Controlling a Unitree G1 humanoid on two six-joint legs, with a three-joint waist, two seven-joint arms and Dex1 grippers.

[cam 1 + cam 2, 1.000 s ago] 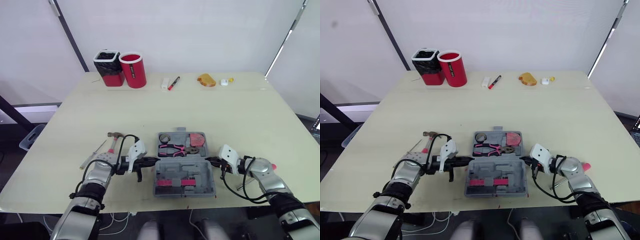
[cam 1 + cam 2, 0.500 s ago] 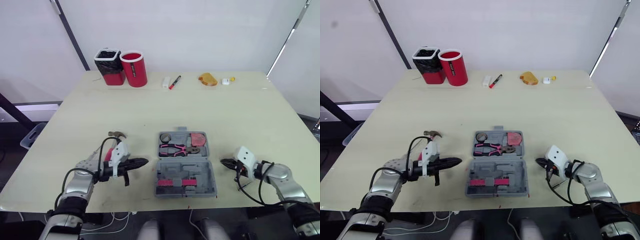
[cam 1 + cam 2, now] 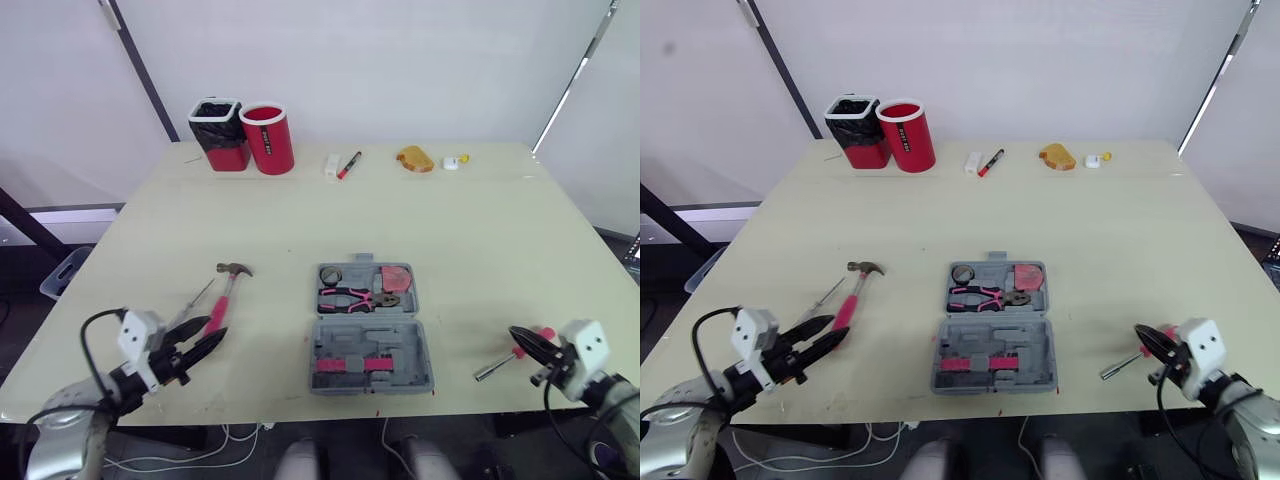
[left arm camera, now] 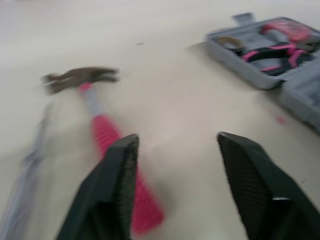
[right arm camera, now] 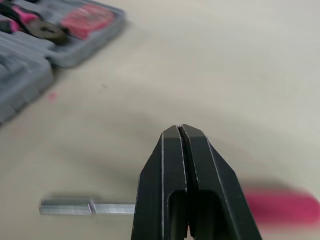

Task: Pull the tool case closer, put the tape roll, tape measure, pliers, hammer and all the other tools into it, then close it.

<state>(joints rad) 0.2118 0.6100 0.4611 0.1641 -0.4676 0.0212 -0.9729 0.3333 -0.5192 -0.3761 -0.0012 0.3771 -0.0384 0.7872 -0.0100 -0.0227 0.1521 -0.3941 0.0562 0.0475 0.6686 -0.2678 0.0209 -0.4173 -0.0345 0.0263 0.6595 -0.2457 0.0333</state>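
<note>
Well behind the tool case (image 3: 345, 348) sit cups (image 3: 267, 140) and a marker (image 3: 347, 166).

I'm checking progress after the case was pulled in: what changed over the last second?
Both arms drew back and outward from the tool case's sides. The left gripper, open, now points at the hammer. The right gripper, shut, sits over the screwdriver. The case, the pliers inside it, the hammer and the screwdriver stayed put.

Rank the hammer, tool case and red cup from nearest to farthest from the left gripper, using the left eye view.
1. hammer, just ahead of the left gripper.
2. tool case, off to its right.
3. red cup, far back, left of centre.
</note>
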